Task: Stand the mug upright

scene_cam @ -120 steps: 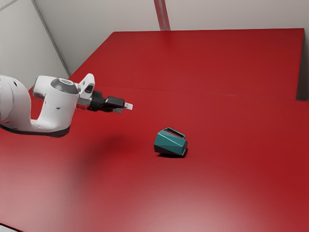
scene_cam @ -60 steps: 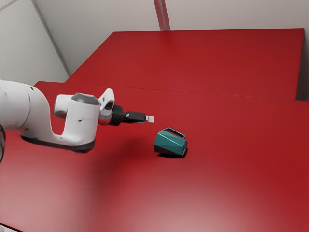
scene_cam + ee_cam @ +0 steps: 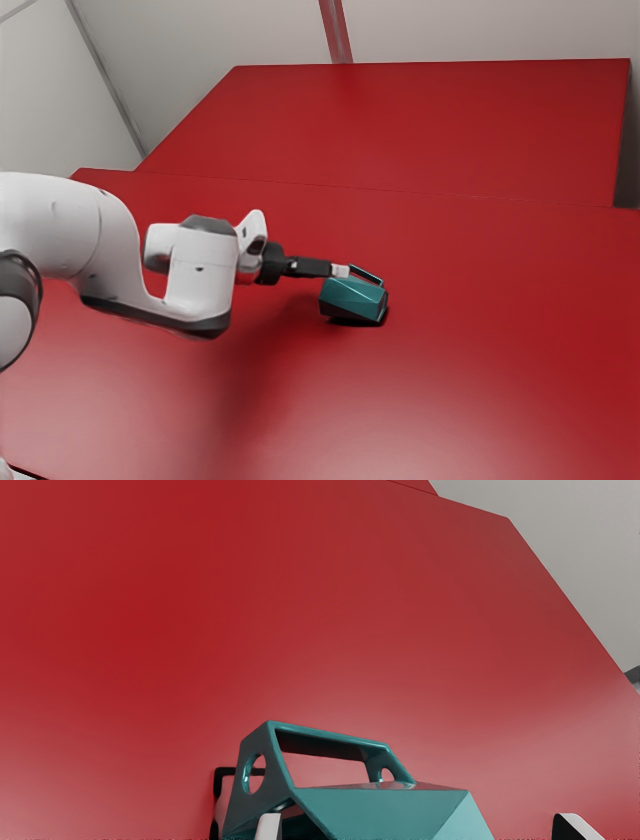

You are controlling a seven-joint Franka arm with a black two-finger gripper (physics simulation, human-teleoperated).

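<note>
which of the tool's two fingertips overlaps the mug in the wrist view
The fingertip before the mug, at its dark opening; the other fingertip shows against red table.

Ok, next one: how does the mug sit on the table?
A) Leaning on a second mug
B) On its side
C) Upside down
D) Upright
B: the mug lies tipped on the table, its handle running roughly level along the top of it.
</note>
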